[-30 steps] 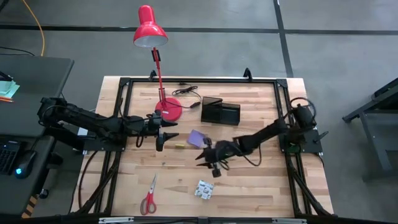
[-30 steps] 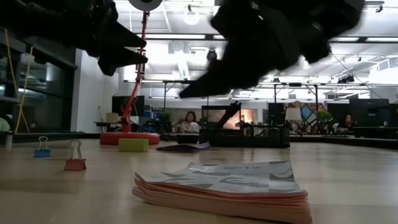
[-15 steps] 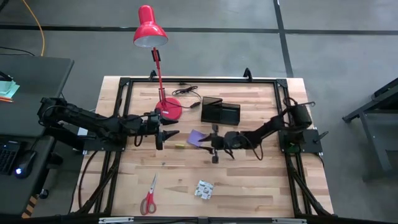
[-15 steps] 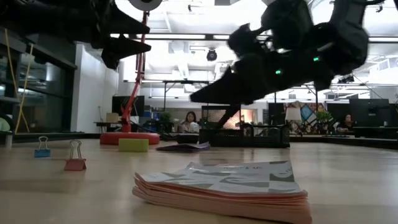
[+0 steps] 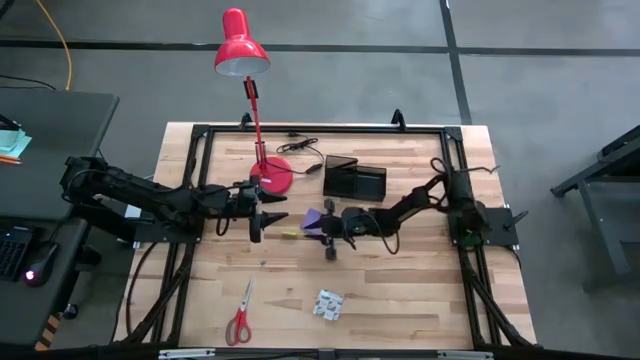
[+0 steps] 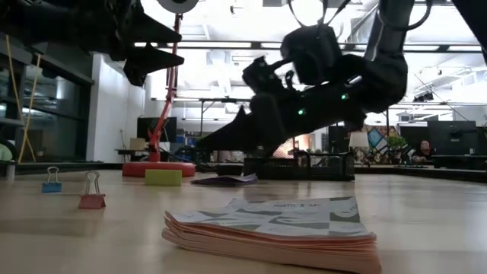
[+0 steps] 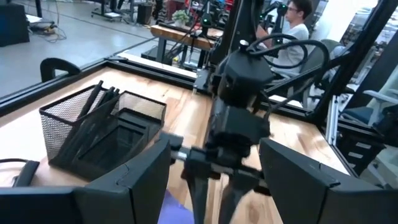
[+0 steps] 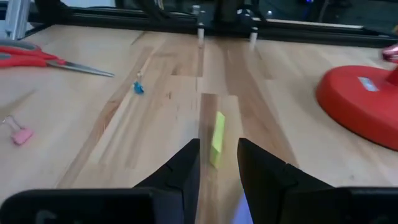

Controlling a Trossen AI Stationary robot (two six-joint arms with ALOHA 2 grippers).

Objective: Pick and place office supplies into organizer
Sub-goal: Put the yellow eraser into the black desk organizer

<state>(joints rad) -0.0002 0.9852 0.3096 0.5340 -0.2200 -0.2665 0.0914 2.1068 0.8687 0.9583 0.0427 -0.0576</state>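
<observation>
1. The biggest change is in the right arm. A second ago it hung well in front of the organizer (image 5: 368,170), out over the middle of the table. It has since swung in toward the organizer and across to the left-arm side. The right gripper (image 5: 314,230) now sits just in front of the organizer's left-arm corner, low over the wood.
2. Its jaws have drawn in a little on the way. They now stand narrow but apart, with nothing between them.
3. That move has lined it up on a target. The purple notepad (image 5: 313,216) lies right by its fingers. The tiny yellow piece (image 8: 217,138) lies just ahead of them, a bit farther from the organizer, on bare wood. I judge a pick of one of these two is about to start, and the right wrist view favours the yellow piece.
4. The left arm has not shifted. The left gripper (image 5: 272,210) hovers beyond the yellow piece, on the far side from the organizer, with jaws spread wide and empty.
5. The organizer has not moved and already holds black pens (image 7: 93,109) standing in its mesh cup.
6. The red-handled scissors (image 5: 240,315) and the patterned packet (image 5: 327,303) lie where they did, well away from the organizer near the front edge. Most of the sorting is therefore left to do.
</observation>
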